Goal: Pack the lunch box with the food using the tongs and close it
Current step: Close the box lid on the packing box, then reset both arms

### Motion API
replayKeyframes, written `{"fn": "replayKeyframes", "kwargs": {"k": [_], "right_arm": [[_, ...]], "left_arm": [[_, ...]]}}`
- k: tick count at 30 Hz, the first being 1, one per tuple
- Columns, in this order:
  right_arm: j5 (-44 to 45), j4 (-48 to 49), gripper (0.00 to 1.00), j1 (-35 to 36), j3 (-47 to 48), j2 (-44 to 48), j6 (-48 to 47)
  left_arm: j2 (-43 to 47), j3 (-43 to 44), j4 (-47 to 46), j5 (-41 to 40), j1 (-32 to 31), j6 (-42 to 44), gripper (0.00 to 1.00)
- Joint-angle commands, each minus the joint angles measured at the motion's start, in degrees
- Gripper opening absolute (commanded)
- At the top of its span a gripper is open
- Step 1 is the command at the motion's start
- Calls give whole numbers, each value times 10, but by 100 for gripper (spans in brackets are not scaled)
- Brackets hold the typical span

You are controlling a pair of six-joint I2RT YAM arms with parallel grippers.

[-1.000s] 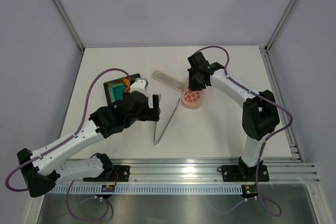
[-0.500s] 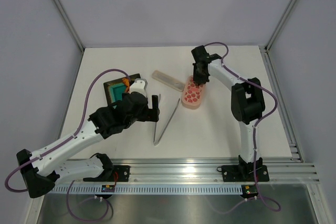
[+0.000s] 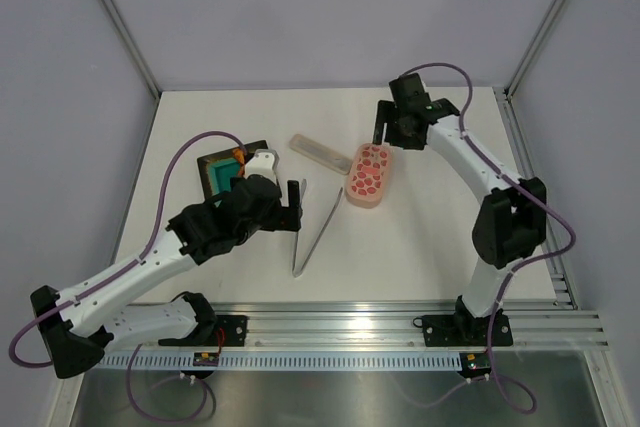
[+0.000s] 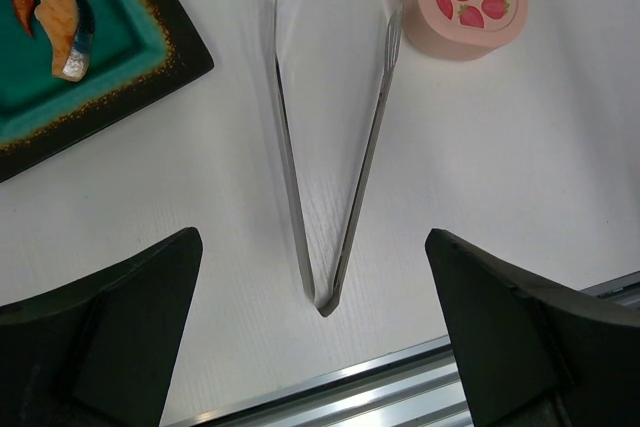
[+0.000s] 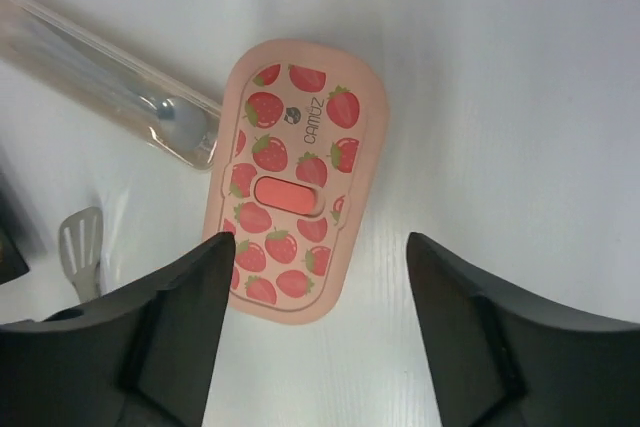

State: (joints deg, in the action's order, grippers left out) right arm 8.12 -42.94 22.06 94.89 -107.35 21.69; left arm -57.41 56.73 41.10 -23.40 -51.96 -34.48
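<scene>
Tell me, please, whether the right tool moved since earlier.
Yes: the right tool left the lunch box, moving rightward and back, away from the pale case.

Setting: robotics lab, enclosed test cell. White table [image 3: 430,247] boxed in by plain grey panel walls [image 3: 300,7] on aluminium posts [image 3: 115,17]. Left arm [image 3: 140,269] and right arm [image 3: 470,152], white and black, bolted to a slotted aluminium rail [image 3: 340,325] at the near edge. Purple cables [image 3: 205,134] run loose. Lunch box [image 5: 295,182] and tongs [image 4: 362,167] laid out as props.
</scene>
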Motion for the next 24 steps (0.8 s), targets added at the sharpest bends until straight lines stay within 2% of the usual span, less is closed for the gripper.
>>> {"fn": "replayKeyframes", "kwargs": {"k": [1, 2, 6, 9, 15, 24], "right_arm": [[19, 15, 80, -19, -29, 91, 6], [18, 17, 88, -32, -51, 117, 8], [15, 16, 99, -76, -108, 178, 26], [34, 9, 99, -100, -147, 229, 34], [103, -20, 100, -106, -212, 320, 48], [129, -37, 99, -106, -334, 443, 82]], "left_arm": [[15, 7, -9, -17, 10, 2, 99], [13, 10, -2, -18, 12, 6, 99], [15, 36, 15, -22, 27, 20, 99], [20, 51, 24, -16, 41, 33, 99], [21, 79, 36, -8, 67, 48, 99], [21, 99, 49, -9, 80, 65, 99]]}}
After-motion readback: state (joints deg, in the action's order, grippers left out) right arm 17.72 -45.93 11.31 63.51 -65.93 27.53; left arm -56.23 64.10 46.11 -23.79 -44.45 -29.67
